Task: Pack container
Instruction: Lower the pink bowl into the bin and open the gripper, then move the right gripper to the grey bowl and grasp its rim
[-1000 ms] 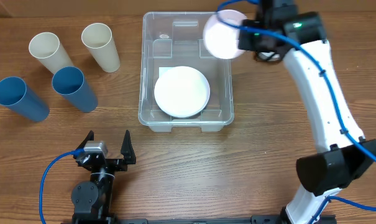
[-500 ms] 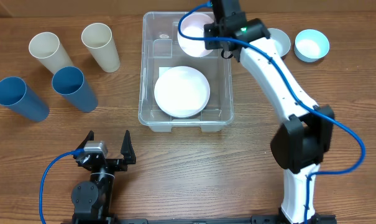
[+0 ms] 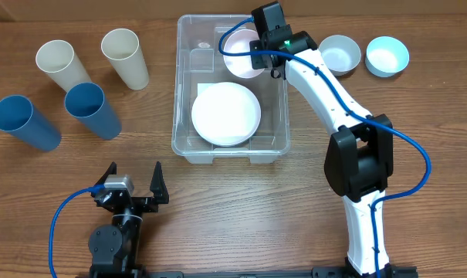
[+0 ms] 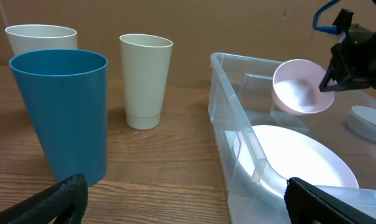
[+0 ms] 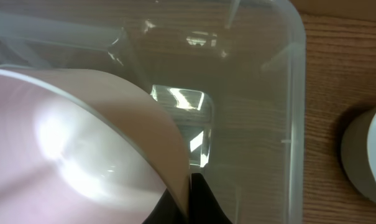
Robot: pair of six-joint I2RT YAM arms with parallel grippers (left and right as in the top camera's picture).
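The clear plastic container [image 3: 188,139] stands at the middle back of the table, with a white plate [image 3: 225,114] lying in its near half. My right gripper [image 3: 258,55] is shut on the rim of a pale pink bowl [image 3: 239,55] and holds it over the container's far half. The right wrist view shows the bowl [image 5: 69,155] pinched between the fingers [image 5: 189,200] above the container floor [image 5: 250,124]. The left wrist view shows the container [image 4: 228,112], the plate [image 4: 299,155] and the held bowl [image 4: 299,87]. My left gripper [image 3: 133,189] is open and empty near the front edge.
Two cream cups [image 3: 57,63] [image 3: 123,55] and two blue cups [image 3: 21,122] [image 3: 90,110] stand at the left. A white bowl [image 3: 340,54] and a light blue bowl [image 3: 387,55] sit right of the container.
My right arm has carried the pink bowl left and down, from the container's far right corner to inside its far half. The left arm has not moved.
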